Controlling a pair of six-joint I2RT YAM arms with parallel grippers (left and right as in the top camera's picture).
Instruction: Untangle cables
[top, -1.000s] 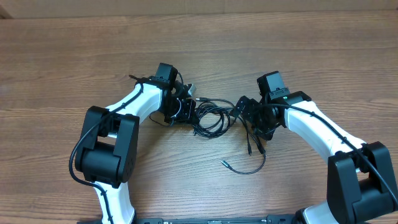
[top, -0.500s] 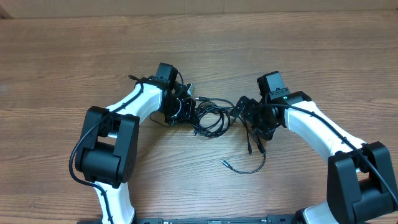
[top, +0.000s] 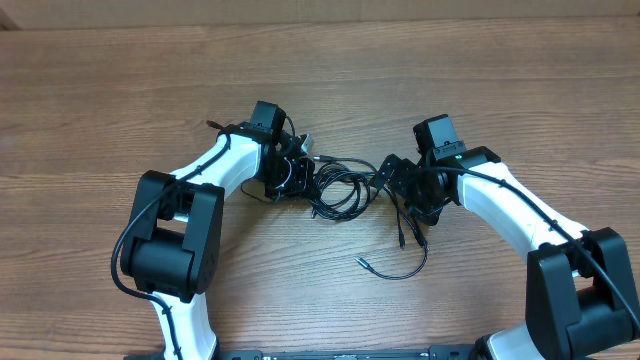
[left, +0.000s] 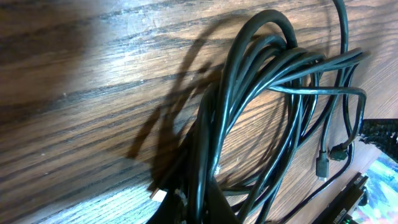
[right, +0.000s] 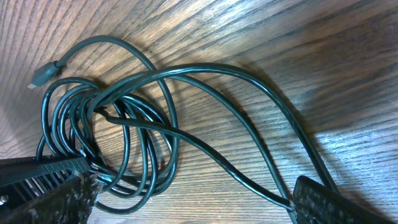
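Observation:
The cables (top: 338, 190) lie as a tangled coil of thin black cords on the wooden table (top: 320, 80), between my two grippers. My left gripper (top: 303, 182) sits at the coil's left side, shut on a bunch of strands. In the left wrist view the cables (left: 211, 137) run down into the shut left gripper (left: 199, 208). My right gripper (top: 396, 186) is at the coil's right side, open. In the right wrist view its fingers (right: 50, 186) stand wide apart, with loops of the cables (right: 171, 134) lying between them on the wood.
Two loose cord ends trail toward the table's front, one with a plug (top: 400, 240) and one silver-tipped (top: 360, 262). Another small plug (right: 43, 74) lies at the coil's far side. Both arm bases stand at the front edge.

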